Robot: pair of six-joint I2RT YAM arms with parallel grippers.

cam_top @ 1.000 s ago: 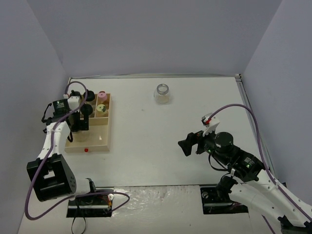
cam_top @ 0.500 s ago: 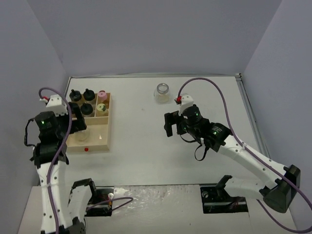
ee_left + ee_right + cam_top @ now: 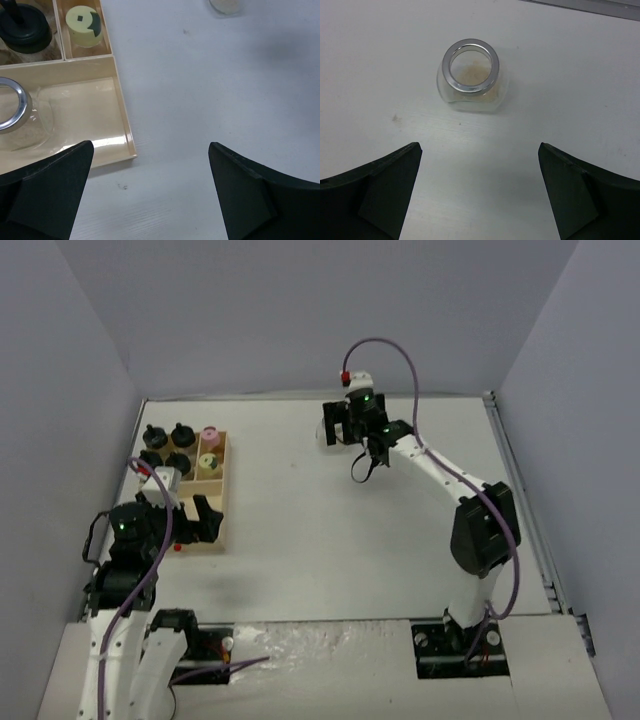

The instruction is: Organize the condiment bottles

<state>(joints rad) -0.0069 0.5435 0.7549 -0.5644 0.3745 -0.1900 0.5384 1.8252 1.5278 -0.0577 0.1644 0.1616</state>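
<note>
A clear jar with a silvery rim (image 3: pixel 471 75) and tan contents stands alone on the white table, just ahead of my right gripper (image 3: pixel 479 146), which is open and empty. From above, that gripper (image 3: pixel 338 426) covers most of the jar at the far middle. The pale wooden tray (image 3: pixel 216 525) at the left holds black-capped bottles (image 3: pixel 181 432), a pink-capped one (image 3: pixel 210 435) and a yellow-green-capped one (image 3: pixel 208 465). A second silver-rimmed jar (image 3: pixel 10 115) sits in the tray's large compartment. My left gripper (image 3: pixel 151 145) hangs open over bare table by the tray's near right corner (image 3: pixel 131 152).
Grey walls close in the table on the left, back and right. The right arm (image 3: pixel 440 475) stretches diagonally across the right half of the table. A metal strip (image 3: pixel 520 490) runs along the table's right edge.
The right arm has swung out to the far middle, over the lone jar. The left arm has risen and moved toward the tray's near right corner. Both grippers stayed open.
</note>
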